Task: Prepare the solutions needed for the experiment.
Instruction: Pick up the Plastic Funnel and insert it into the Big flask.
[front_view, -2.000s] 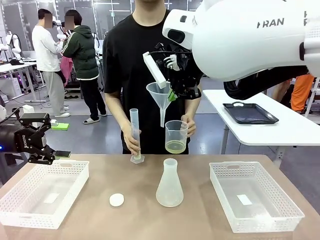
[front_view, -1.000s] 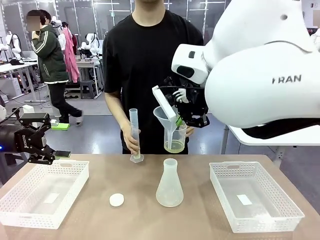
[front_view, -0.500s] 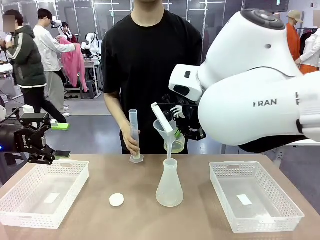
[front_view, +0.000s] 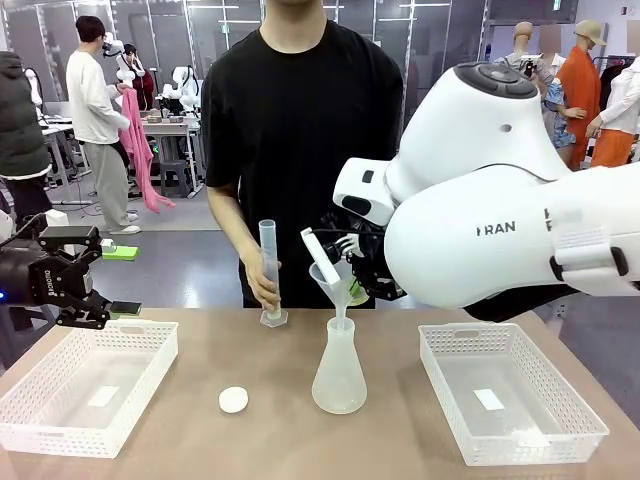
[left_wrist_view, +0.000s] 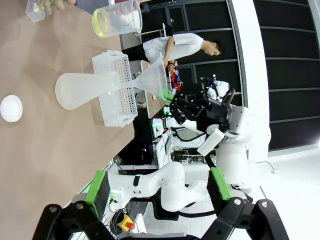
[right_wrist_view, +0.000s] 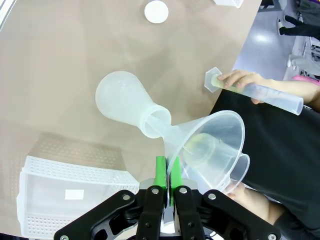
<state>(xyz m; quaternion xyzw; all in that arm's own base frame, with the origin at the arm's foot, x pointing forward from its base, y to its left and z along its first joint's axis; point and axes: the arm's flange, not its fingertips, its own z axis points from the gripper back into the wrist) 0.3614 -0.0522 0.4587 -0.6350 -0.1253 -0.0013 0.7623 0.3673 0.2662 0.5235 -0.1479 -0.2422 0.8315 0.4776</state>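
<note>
On the right arm's casing, the letters "RAN" were legible. Mid-bench (front_view: 250, 345) stood the conical flask (front_view: 339, 385), bare room around it, a basket (front_view: 150, 372) at each side edge. The right gripper (right_wrist_view: 166, 167) pinched the funnel (front_view: 330, 275) by its rim, stem in the flask's neck. The left gripper (left_wrist_view: 157, 185) gaped wide by the far left corner. The solutions (left_wrist_view: 101, 23) lay in the person's beaker (left_wrist_view: 122, 15) at the far edge.

Funnel (right_wrist_view: 215, 135) sits between right gripper (right_wrist_view: 166, 172) fingers, stem tip at flask (front_view: 339, 375) mouth directly below. Beaker (left_wrist_view: 120, 19) just behind gripper, solutions (left_wrist_view: 101, 22) in it. Cylinder (front_view: 268, 265) left of gripper, cap (front_view: 233, 399) lower left on table. Right basket (front_view: 515, 400) lower right, left basket (front_view: 85, 390) far left.
</note>
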